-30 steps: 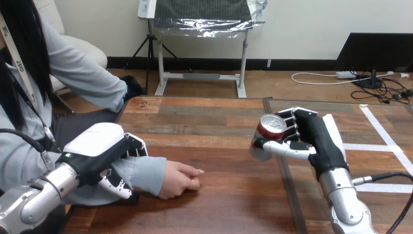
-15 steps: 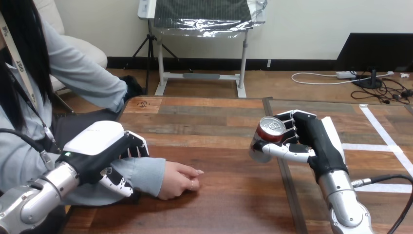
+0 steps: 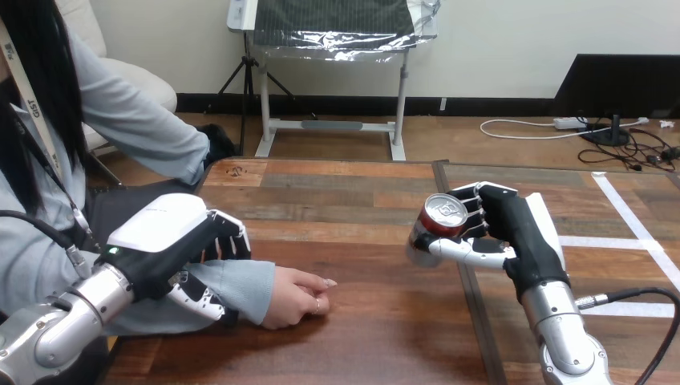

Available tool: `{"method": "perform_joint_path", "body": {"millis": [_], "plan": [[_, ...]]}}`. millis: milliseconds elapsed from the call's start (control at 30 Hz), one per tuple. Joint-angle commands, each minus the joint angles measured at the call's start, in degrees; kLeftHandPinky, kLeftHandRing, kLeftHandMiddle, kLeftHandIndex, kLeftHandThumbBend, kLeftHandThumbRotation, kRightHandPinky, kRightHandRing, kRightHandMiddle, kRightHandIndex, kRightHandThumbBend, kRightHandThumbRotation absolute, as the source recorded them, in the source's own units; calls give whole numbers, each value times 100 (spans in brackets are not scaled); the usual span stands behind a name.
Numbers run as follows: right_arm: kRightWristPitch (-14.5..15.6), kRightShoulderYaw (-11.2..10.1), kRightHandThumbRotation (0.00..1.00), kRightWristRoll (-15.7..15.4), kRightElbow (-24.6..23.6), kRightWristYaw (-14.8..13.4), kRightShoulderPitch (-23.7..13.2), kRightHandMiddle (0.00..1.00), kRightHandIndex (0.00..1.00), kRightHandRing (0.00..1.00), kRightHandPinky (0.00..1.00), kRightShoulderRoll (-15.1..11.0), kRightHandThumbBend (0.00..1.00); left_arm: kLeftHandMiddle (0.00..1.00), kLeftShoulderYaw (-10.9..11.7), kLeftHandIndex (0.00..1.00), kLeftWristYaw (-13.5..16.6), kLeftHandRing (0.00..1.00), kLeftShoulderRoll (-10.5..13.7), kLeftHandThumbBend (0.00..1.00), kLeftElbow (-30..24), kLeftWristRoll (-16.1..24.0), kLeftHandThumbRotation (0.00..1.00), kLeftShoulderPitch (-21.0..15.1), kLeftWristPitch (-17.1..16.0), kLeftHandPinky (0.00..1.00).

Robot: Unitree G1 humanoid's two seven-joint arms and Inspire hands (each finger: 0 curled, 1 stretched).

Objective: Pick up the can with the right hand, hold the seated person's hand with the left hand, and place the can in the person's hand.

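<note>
In right robot hand [image 3: 525, 233], can [image 3: 439, 222] leftward

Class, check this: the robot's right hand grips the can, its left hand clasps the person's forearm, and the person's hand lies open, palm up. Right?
One error: the head view shows the person's hand palm down, loosely curled, on the table. The right hand does grip the can, the left hand the forearm.

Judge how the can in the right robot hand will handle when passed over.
The can looks like smooth, thin metal, so it may slip or dent under a hard squeeze from the right robot hand. Being round, it would probably roll if laid sideways on the table. It is held tilted, so it might spill if open.
</note>
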Motion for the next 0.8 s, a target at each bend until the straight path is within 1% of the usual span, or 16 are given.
{"method": "perform_joint_path", "body": {"millis": [0, 333, 500, 700, 767], "plan": [[-242, 22, 0, 52, -66, 17, -688, 53, 53, 46, 40, 103, 76, 45, 178, 46, 213, 40, -118, 95, -475, -189, 0, -194, -301, 35], [-265, 75, 0, -30, -77, -33, -677, 53, 54, 45, 39, 140, 76, 44, 231, 46, 97, 39, -85, 93, -772, -275, 0, -157, -354, 34], [-261, 57, 0, -42, -86, -32, -671, 53, 53, 45, 38, 168, 76, 42, 255, 45, 45, 37, -71, 94, -901, -335, 0, -127, -347, 32], [-277, 28, 0, -18, -82, -8, -672, 52, 53, 45, 38, 198, 76, 42, 283, 44, -114, 36, -49, 95, -1019, -437, 0, -101, -312, 31], [-282, 30, 0, -26, -80, -11, -675, 52, 53, 45, 38, 196, 75, 42, 296, 43, -209, 36, -31, 95, -1076, -471, 0, -87, -272, 31]]}}
